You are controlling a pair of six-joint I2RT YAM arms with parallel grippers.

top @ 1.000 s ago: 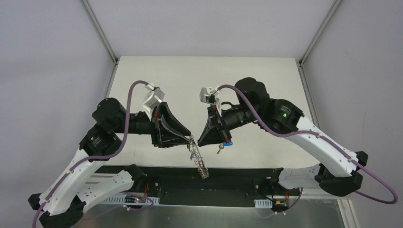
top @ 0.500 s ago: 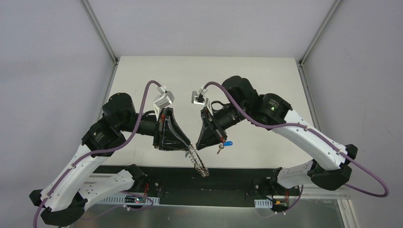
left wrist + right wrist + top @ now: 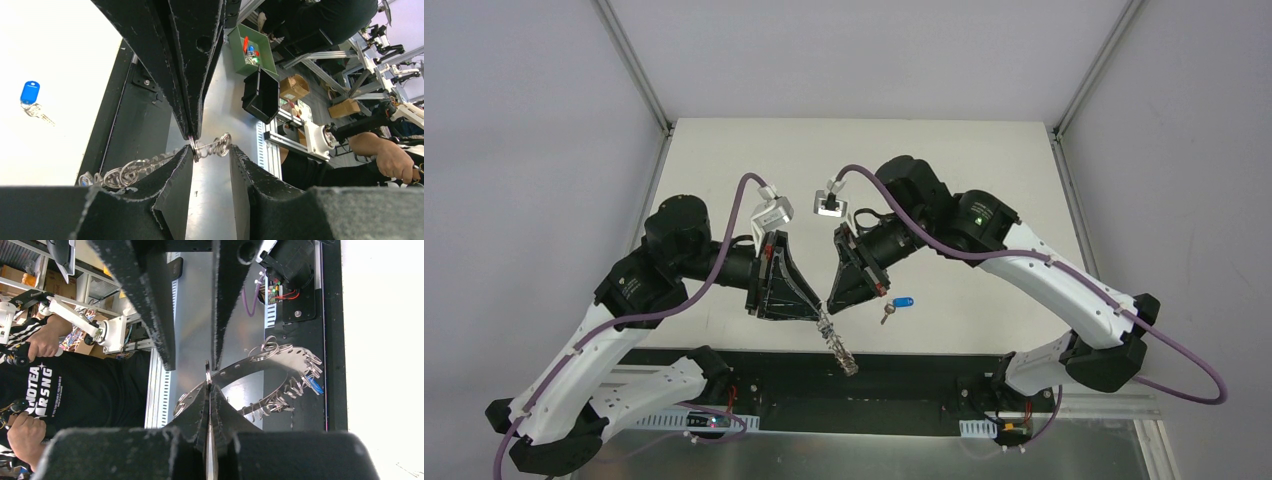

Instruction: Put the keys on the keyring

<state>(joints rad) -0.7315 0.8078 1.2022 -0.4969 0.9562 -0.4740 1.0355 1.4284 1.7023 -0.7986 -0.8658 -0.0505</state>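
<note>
The keyring point(image 3: 839, 348), a floppy silvery band bristling with wire loops, hangs over the table's near edge. My left gripper point(image 3: 816, 312) holds its top end. In the left wrist view its jaws point(image 3: 211, 149) stand a little apart, with a stretch of the keyring point(image 3: 125, 172) spanning tip to tip. My right gripper point(image 3: 828, 304) meets it tip to tip and is shut on one wire loop point(image 3: 207, 374), as the right wrist view point(image 3: 207, 386) shows. A blue-capped key point(image 3: 903, 302) lies on the white table just right of both grippers and also shows in the left wrist view point(image 3: 29, 92). Something blue point(image 3: 314, 384) sits among the keyring's lower loops.
A black strip point(image 3: 944, 365) runs along the table's near edge below the hanging keyring. Off the table, a green bin point(image 3: 252, 50) and a black bin point(image 3: 262, 95) stand beside a person's bench.
My right gripper has shifted slightly left, still at the top of the keyring at the left gripper's tips. The key stays on the table. The left gripper has shifted slightly.
</note>
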